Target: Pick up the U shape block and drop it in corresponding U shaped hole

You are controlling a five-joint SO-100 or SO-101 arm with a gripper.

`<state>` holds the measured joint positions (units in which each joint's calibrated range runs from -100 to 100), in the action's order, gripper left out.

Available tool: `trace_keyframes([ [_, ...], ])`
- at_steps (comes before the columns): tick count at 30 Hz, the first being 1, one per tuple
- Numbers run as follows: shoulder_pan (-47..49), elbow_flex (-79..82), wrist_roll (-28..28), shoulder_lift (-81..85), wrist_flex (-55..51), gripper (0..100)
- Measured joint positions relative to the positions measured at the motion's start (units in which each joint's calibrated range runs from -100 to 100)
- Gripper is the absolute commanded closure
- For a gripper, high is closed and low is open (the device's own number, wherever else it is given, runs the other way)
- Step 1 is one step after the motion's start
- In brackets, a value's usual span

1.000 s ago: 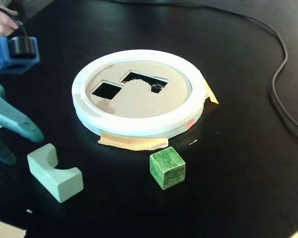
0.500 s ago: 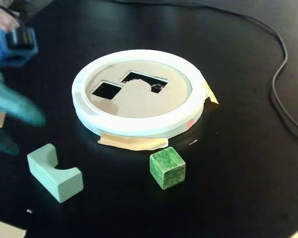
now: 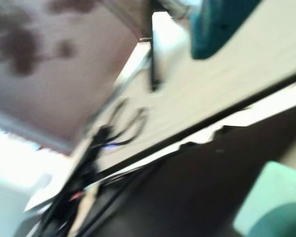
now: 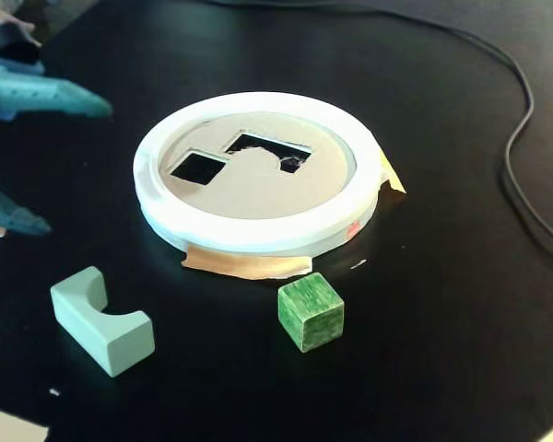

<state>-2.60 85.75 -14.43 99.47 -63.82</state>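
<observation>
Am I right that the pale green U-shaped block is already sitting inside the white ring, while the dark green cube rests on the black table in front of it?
Not quite: in the fixed view the U-shaped block lies on the black table, outside the white ring. The cube is as you say.

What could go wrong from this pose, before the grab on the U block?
1. The gripper sits open at the fixed view's left edge, clear of the U block; the wrist view is blurred, so alignment gets no help there.
2. The green cube lies close to the white ring, so a sweep toward the U-shaped hole may knock it.
</observation>
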Motion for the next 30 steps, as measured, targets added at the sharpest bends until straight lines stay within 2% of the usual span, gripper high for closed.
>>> trace_keyframes([
  [5,0.1,0.0,-1.42,-6.6,1.16,0],
  [8,0.4,-1.17,-2.05,-17.74,3.01,0],
  [16,0.2,-18.25,-2.0,-49.04,3.39,0],
  [30,0.3,-26.35,-4.93,-72.67,3.39,0],
])
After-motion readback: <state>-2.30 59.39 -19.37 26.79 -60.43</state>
